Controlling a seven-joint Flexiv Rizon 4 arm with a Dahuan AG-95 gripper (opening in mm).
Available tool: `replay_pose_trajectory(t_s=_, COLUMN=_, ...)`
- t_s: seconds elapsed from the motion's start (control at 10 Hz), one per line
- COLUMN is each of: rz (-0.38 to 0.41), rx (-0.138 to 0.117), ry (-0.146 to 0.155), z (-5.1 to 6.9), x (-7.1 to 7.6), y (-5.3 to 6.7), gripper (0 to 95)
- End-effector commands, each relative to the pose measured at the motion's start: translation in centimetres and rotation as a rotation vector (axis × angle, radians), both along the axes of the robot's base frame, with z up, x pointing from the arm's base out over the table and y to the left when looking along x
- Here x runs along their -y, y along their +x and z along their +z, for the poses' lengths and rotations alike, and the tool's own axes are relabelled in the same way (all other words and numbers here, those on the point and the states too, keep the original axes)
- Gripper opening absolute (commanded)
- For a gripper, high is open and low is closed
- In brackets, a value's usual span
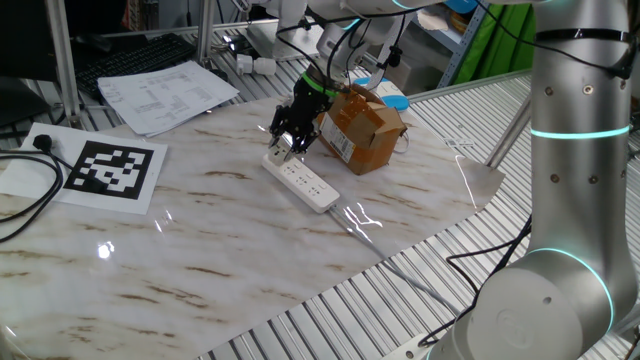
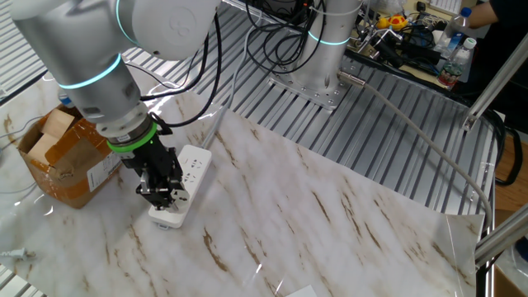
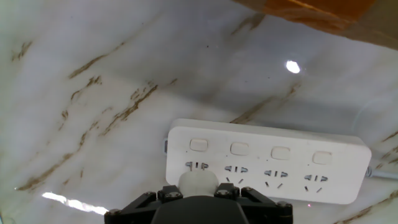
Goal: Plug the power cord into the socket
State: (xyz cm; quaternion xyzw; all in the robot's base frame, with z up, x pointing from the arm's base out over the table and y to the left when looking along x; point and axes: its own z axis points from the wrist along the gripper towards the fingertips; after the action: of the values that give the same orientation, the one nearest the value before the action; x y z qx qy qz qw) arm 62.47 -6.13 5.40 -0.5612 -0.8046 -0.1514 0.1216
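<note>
The hand [image 3: 198, 194] has the little white plug [image 3: 198, 181] pinched between its fingers, sitting right at the end outlet of the white power strip [image 3: 267, 160]. The strip lies flat on the marble desk [image 1: 200, 220], cardboard box [image 1: 362, 128] just behind it.

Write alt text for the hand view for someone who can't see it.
A white power strip lies on a marble-patterned table, four outlets in a row with a button above each. The gripper holds a small white plug at the leftmost outlet. A brown cardboard box edges the top.
</note>
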Motion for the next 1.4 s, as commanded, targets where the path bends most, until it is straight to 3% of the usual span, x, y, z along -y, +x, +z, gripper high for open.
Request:
replay_pose_trajectory(t_s=0.1, rz=-0.009, rx=0.003, ry=0.003, z=-0.12, x=-0.01, y=0.02, gripper=0.0)
replay_pose_trajectory(t_s=0.4, rz=-0.018, rx=-0.002, ry=0.023, z=-0.16, x=0.0, y=0.03, gripper=0.0)
replay_pose_trajectory(t_s=0.8, rz=0.017, rx=0.028, ry=-0.007, z=-0.23, x=0.05, y=0.03, gripper=0.0)
replay_pose_trajectory(t_s=1.2, rz=0.016, rx=0.047, ry=-0.004, z=-0.42, x=0.11, y=0.04, gripper=0.0)
replay_pose_trajectory(t_s=1.4, rz=0.0, rx=0.037, ry=0.007, z=-0.41, x=0.11, y=0.04, gripper=0.0)
